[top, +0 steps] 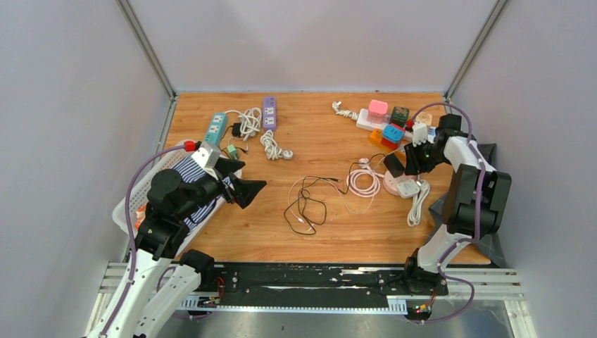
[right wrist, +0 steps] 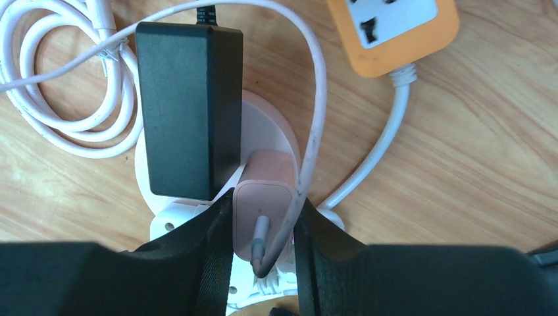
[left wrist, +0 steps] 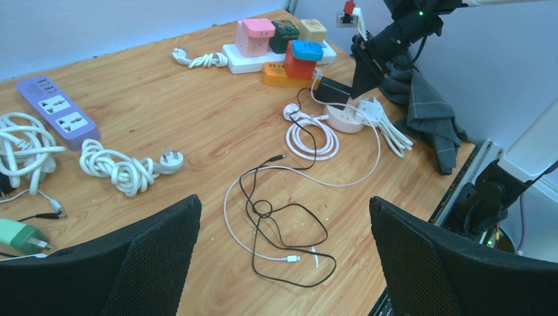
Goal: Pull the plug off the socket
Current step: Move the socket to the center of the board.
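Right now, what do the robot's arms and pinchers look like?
Both arms, the left arm and the right arm, are chunky black joints with white shells. A thin purple cable loops along each. The left gripper has two broad black fingers dotted with tiny holes; the right gripper is black too. A small red cap sits by the left wrist.

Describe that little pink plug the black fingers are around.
The pink plug is a small rounded block, seemingly matte plastic, seated in the round white socket beside a black adapter. A pale cable leaves its outer face. The right hand's black fingers press both its sides.
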`<action>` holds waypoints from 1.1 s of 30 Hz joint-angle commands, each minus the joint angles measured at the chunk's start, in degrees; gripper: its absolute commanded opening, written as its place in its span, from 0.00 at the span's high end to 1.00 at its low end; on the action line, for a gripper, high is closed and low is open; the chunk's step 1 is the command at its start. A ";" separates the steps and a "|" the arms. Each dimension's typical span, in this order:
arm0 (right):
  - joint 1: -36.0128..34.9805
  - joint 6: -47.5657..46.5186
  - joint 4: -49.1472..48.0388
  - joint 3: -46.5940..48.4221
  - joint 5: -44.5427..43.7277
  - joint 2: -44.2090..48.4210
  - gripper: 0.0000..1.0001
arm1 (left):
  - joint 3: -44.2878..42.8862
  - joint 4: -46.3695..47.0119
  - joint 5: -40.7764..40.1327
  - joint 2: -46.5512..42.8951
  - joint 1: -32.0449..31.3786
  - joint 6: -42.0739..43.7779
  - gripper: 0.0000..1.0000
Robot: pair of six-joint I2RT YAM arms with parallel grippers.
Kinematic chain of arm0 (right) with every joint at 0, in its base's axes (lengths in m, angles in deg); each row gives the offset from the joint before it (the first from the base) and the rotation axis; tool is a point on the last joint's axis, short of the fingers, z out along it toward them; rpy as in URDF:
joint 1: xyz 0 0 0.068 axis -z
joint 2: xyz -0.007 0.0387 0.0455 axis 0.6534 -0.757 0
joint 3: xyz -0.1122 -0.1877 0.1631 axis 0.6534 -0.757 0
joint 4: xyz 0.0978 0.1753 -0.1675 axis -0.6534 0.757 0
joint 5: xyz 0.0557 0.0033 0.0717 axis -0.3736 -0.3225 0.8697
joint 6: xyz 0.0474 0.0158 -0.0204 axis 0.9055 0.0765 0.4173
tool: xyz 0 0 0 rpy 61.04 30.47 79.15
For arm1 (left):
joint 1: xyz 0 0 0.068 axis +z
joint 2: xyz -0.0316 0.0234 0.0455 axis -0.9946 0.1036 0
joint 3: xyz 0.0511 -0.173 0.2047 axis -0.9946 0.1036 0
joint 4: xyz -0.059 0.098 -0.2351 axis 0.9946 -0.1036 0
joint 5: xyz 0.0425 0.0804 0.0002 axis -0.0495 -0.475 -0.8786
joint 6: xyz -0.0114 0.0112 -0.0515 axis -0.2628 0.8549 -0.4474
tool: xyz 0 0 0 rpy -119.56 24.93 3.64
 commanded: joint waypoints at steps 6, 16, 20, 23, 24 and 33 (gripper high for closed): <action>-3.33 -9.54 8.44 -5.32 7.62 4.68 0.81 | 0.51 -1.19 0.84 -0.60 -0.43 0.13 0.00; -13.15 -15.40 11.16 -9.05 10.92 6.97 0.81 | 0.53 -1.19 0.73 -0.99 -0.41 0.18 0.00; -17.16 -15.87 11.40 -9.81 11.02 8.12 0.79 | 0.61 -1.13 0.56 -0.99 -0.38 0.18 0.00; -19.43 -16.46 11.79 -10.55 11.23 8.83 0.78 | 0.67 -1.10 0.33 -0.97 -0.43 0.18 0.00; -20.26 -16.72 12.04 -10.70 11.23 8.92 0.78 | 0.70 -1.10 0.29 -0.91 -0.35 0.18 0.00; -28.31 -15.42 12.57 -10.15 8.97 7.54 0.75 | 0.88 -0.88 0.36 -0.77 -0.35 0.03 0.00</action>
